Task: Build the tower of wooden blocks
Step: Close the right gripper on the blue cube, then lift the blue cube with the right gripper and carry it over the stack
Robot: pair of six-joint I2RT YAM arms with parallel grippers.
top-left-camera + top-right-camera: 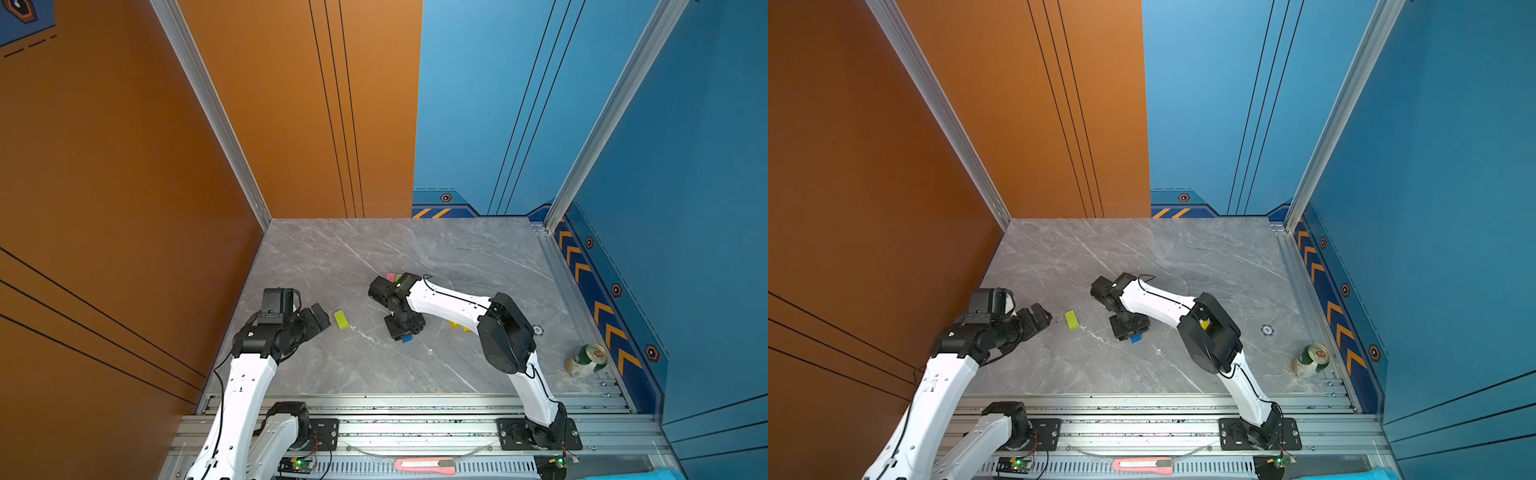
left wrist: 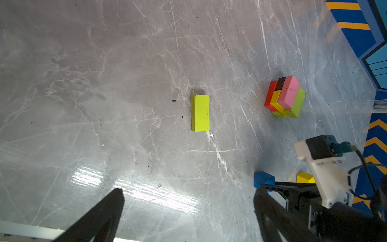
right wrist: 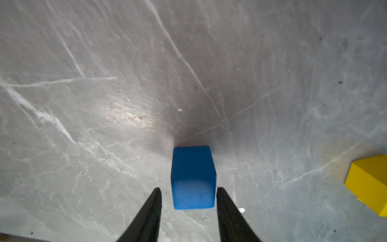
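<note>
Tower (image 2: pixel 289 94) unobscured from left wrist

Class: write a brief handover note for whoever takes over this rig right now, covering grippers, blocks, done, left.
Left gripper: open, empty, short of the lime bar lying flat on the table.
Right gripper: jaws straddle the blue cube, not yet clamped.
Done: low tower base of red, brown, yellow, pink and lime blocks.
To do: add the blue cube, lime bar and the two loose yellow blocks.
</note>
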